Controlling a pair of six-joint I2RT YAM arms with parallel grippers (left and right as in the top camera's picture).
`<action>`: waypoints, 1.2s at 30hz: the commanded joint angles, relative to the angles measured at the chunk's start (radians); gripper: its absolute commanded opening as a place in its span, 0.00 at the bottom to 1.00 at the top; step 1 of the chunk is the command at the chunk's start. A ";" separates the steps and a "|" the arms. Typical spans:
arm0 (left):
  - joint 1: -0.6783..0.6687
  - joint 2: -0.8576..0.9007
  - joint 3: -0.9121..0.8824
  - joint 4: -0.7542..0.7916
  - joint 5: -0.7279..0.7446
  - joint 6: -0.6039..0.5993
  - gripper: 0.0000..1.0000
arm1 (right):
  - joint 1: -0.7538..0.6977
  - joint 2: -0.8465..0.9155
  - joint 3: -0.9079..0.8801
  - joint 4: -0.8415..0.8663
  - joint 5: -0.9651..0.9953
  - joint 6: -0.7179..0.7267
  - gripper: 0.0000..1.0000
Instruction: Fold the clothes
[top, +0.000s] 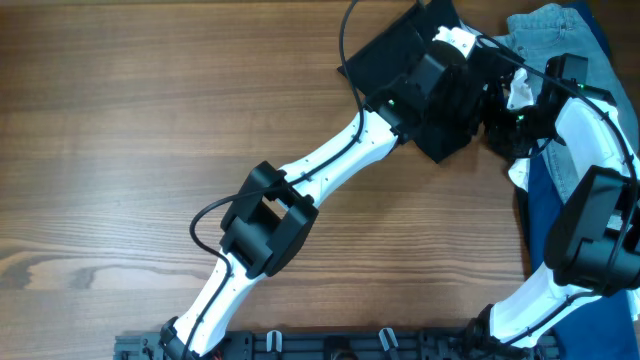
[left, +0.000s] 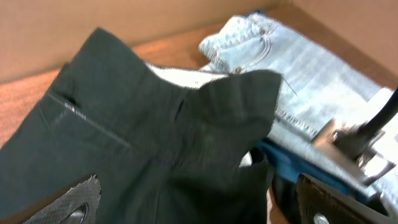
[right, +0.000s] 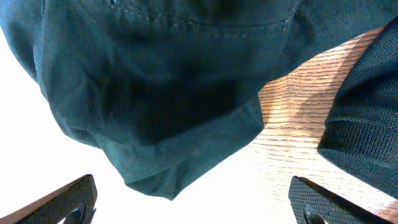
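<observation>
black garment (left: 137, 143), beneath spread left tool (left: 202, 208)

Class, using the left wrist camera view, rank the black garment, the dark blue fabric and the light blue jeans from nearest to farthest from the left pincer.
1. Black garment: directly beneath the open left pincer, filling the centre and left.
2. Dark blue fabric: just to the right, peeking out beneath the jeans.
3. Light blue jeans: farther off, upper right.

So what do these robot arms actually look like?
The left arm and right arm are glossy white segments joined by boxy black joints. Thin black cables loop alongside, and the end effector fingers are black with textured pads.
</observation>
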 joint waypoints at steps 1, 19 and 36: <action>0.023 -0.010 0.019 0.007 -0.109 -0.071 1.00 | 0.004 -0.025 0.022 -0.005 -0.023 -0.017 1.00; 0.247 -0.010 0.018 -0.157 0.632 -0.988 1.00 | 0.004 -0.025 0.022 -0.003 -0.023 -0.029 1.00; 0.244 0.000 -0.101 -0.423 0.616 -0.893 1.00 | -0.042 -0.025 0.022 0.039 -0.096 0.164 1.00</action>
